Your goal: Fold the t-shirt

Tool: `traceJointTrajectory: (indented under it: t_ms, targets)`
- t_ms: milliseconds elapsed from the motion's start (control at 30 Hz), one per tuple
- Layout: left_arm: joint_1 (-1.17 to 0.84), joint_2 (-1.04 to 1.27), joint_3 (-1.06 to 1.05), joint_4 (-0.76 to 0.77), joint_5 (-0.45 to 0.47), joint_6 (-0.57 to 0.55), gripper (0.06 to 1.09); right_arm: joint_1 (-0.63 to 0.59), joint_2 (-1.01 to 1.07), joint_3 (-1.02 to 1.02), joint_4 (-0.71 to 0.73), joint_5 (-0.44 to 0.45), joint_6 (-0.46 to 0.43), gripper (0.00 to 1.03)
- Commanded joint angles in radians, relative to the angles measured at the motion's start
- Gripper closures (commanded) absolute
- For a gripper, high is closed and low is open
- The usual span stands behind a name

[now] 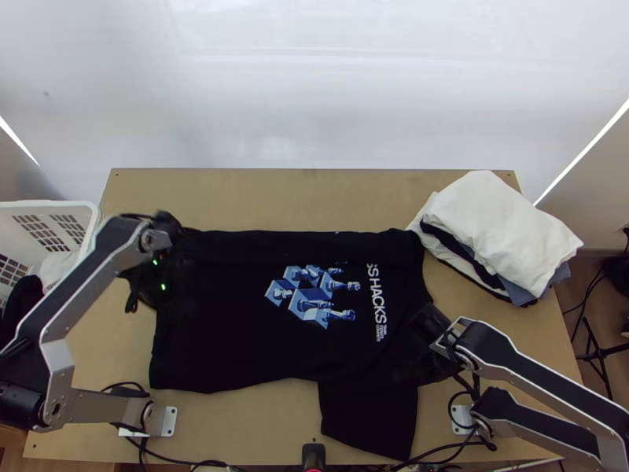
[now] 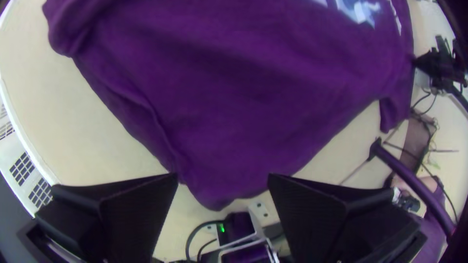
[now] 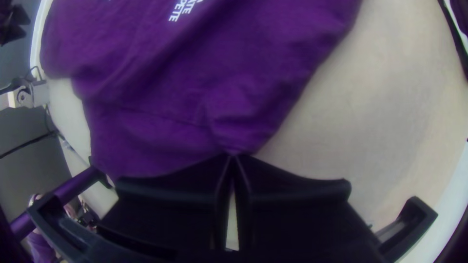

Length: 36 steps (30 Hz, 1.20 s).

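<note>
Though hard to pick out, black on black, in the top view, with left gripper [image 1: 160, 277] over one end of the t-shirt [image 1: 228, 330] and right gripper [image 1: 432, 326] at the other, clearer from the wrists: on the left, jaws wide apart; on the right, closed on pinched cloth. Largely spread across the table [image 1: 283, 198]. From above, graphic [image 1: 310, 299] plus lettering [image 1: 377, 303]; in the right wrist view, letters cut off.

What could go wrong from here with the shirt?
The right hand seems to pinch just an edge of the t-shirt, so it may slip out. The left hand is open, so a lift now could skew the cloth. The clothes pile sits right by the shirt's far right corner and might get dragged.
</note>
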State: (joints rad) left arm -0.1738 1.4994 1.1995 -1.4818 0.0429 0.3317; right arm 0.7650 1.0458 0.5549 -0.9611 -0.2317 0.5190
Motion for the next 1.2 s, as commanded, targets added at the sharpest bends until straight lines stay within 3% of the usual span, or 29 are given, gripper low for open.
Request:
traceJointTrajectory:
  t_ms: [0,200,333,433,600,933,1100,1167]
  targets:
    - [-0.096,0.018,-0.153,-0.092,-0.06,0.032,0.18,0.017,-0.018,-0.003,-0.001,0.003,0.004,0.99]
    - [-0.133,0.012,-0.288,-0.075,-0.08,0.018,0.18,0.017,-0.041,-0.009,-0.001,0.003,0.004,0.99]
    - [-0.119,0.01,-0.397,0.012,-0.21,0.017,0.18,0.017,-0.043,-0.009,0.001,0.003,0.004,0.99]
    - [-0.11,0.005,-0.453,0.046,-0.248,0.02,0.18,0.019,-0.044,-0.01,0.001,0.003,0.003,0.99]
    - [-0.112,0.002,-0.482,0.101,-0.248,0.021,0.18,0.028,-0.043,-0.012,0.007,0.003,0.001,0.99]
    - [-0.125,0.013,-0.472,0.172,-0.166,0.007,0.19,0.046,-0.044,-0.012,0.013,0.003,0.003,0.99]
    - [-0.128,0.012,-0.497,0.199,-0.124,0.001,0.35,0.046,-0.047,-0.012,0.013,0.003,0.004,0.99]
    - [-0.127,0.01,-0.511,0.209,-0.124,-0.002,0.5,0.046,-0.052,-0.01,0.012,0.003,0.004,0.99]
